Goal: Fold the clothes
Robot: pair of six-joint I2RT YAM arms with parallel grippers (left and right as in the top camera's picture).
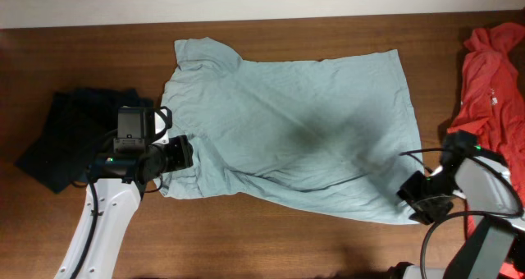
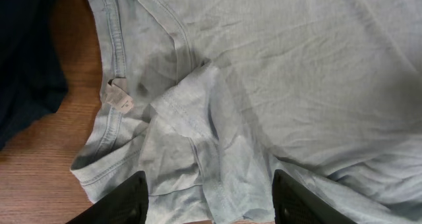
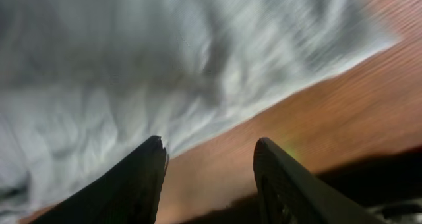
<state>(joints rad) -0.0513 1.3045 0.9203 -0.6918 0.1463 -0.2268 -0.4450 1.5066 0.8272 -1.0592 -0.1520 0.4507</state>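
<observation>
One pale grey-blue T-shirt [image 1: 295, 123] is spread flat across the wooden table [image 1: 271, 238], neck to the left and hem to the right. My left gripper [image 1: 182, 154] hovers over the shirt's lower-left part, by the collar. In the left wrist view the left gripper [image 2: 208, 201] is open, with a bunched fold of the T-shirt [image 2: 297, 72] lying between its fingers [image 2: 132, 199], not pinched. My right gripper [image 1: 414, 197] is at the lower right hem corner. In the blurred right wrist view the right gripper [image 3: 210, 168] is open over bare wood, the shirt's edge [image 3: 99, 66] just beside its left finger.
A dark navy garment [image 1: 74, 135] lies crumpled left of the shirt, close to the left arm, and shows in the left wrist view as navy cloth [image 2: 26, 59]. A red-orange garment [image 1: 496, 74] lies at the right edge. A small label [image 2: 119, 95] sits inside the collar.
</observation>
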